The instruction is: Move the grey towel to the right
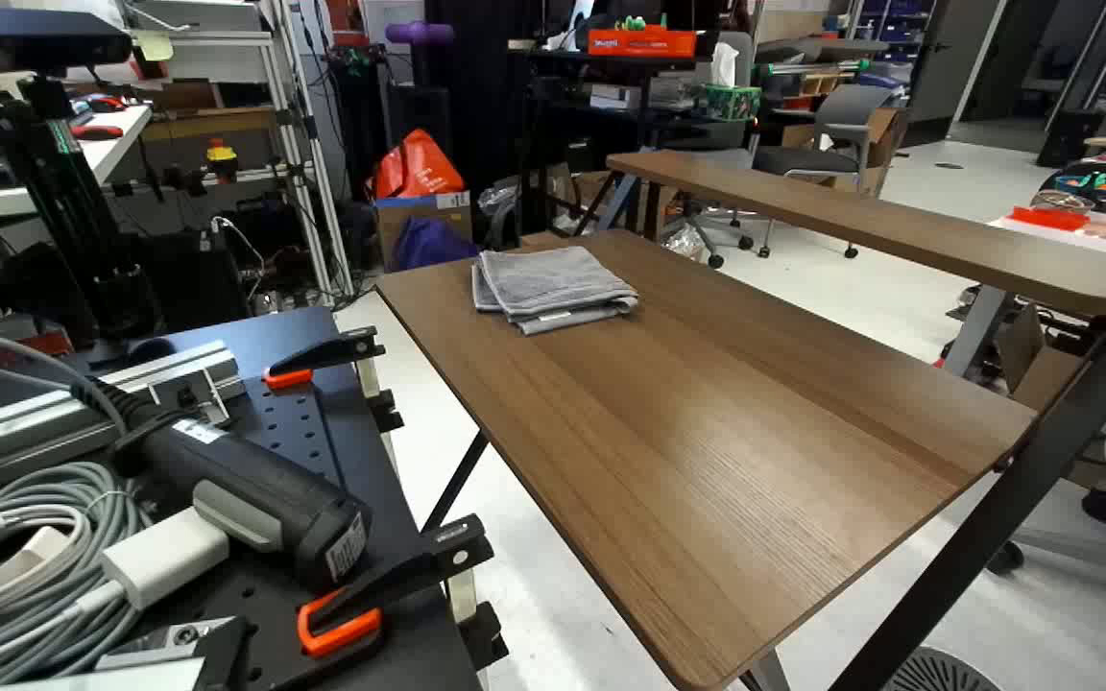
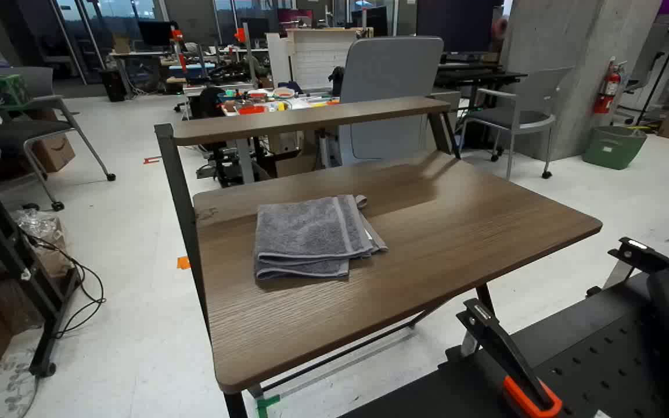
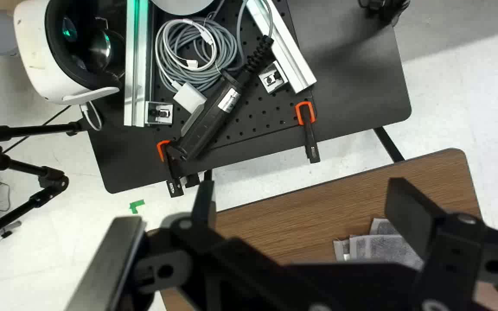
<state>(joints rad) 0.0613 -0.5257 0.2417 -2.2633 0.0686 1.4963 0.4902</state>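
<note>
The grey towel [image 1: 558, 278] lies folded and flat near one end of the brown wooden desk [image 1: 707, 451]. It also shows in an exterior view [image 2: 305, 229], with rumpled layered edges. In the wrist view, part of the towel [image 3: 389, 249] shows beside my right-hand finger. The finger and the gripper body hide the rest of it. My gripper [image 3: 301, 189] is wide open, with nothing between its fingers, and it is seen from above the desk. The gripper and arm do not show in either exterior view.
A raised wooden shelf [image 2: 311, 121] on dark posts runs along one long side of the desk. A black table [image 3: 352, 86] with a handheld black tool [image 3: 212, 119], coiled cables [image 3: 197, 52] and orange-tipped clamps [image 3: 307, 129] stands beside the desk, across a floor gap.
</note>
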